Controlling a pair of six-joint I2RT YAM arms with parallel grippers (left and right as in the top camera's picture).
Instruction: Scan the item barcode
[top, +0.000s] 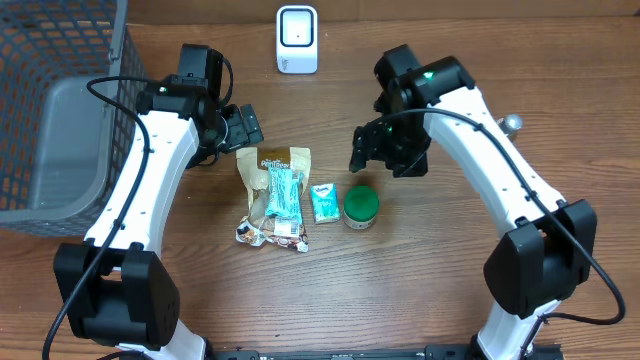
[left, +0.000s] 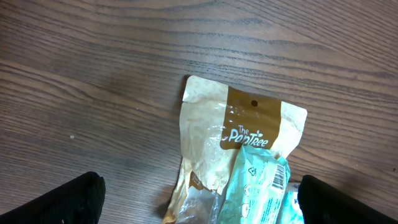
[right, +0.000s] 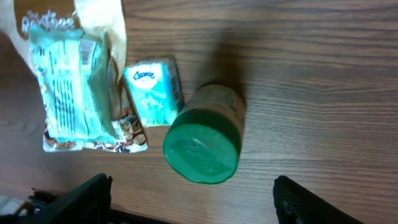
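Observation:
Four items lie mid-table: a cream-and-brown snack pouch (top: 290, 158), a teal packet (top: 282, 192) on top of it, a small tissue pack (top: 324, 203) and a green-lidded jar (top: 361, 206). My left gripper (top: 245, 128) hovers open just beyond the pouch's top edge; its wrist view shows the pouch (left: 211, 130) and the teal packet (left: 255, 186), barcode facing up, between its fingers. My right gripper (top: 385, 150) hangs open above the jar (right: 202, 149), touching nothing, with the tissue pack (right: 152, 90) to the jar's left. The white scanner (top: 297, 39) stands at the far edge.
A dark wire basket (top: 60, 60) with a grey bin (top: 65, 150) inside occupies the far left. A small metal-capped bottle (top: 512, 123) sits on the table behind my right arm.

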